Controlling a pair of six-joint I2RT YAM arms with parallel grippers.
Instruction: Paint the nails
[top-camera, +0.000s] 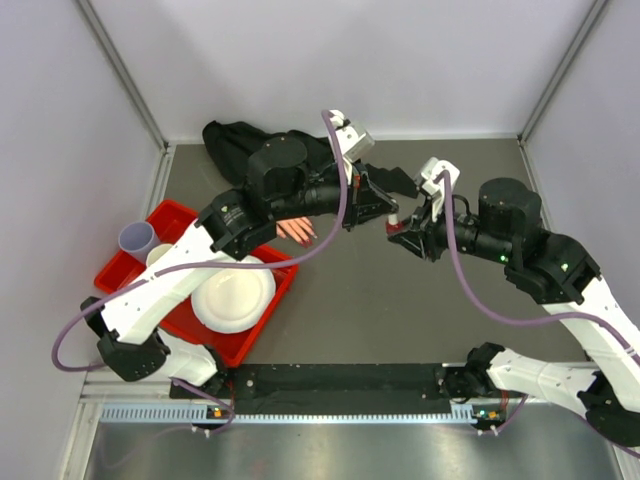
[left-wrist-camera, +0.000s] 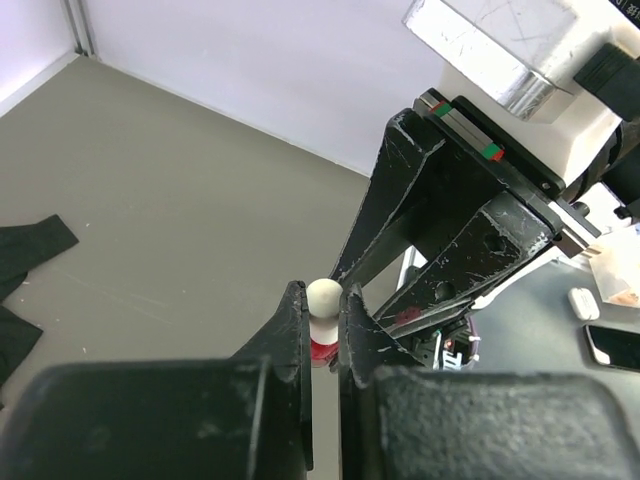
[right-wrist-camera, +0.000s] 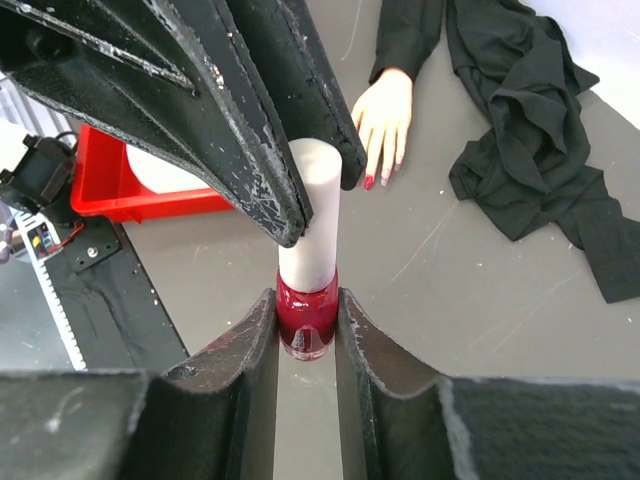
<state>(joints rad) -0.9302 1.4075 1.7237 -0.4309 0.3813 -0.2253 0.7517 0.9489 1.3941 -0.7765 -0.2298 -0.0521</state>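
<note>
red glass polish bottle (right-wrist-camera: 306, 325) sits low in the right gripper (right-wrist-camera: 307, 310), jaws closed tight on its body. left gripper (left-wrist-camera: 322, 305) is pinched shut on the white cap (right-wrist-camera: 315, 200).

step looks like handing the bottle from the right to the left. keep hold of the cap with the left and let go of the bottle with the right. then ease the right away so the bottle clears without scraping.

the nails (right-wrist-camera: 368, 183) are on the mannequin hand (right-wrist-camera: 385, 110), lying flat on the table (top-camera: 400, 320) near the red tray (top-camera: 255, 340) and well apart from the bottle. black sleeve (right-wrist-camera: 520, 130) trails behind it.

hidden: brush and bottle neck, both inside the cap. in the top view the left arm covers most of the hand and only fingertips show. a couple of nail tips read dark red. for the rest, cannot tell.
</note>
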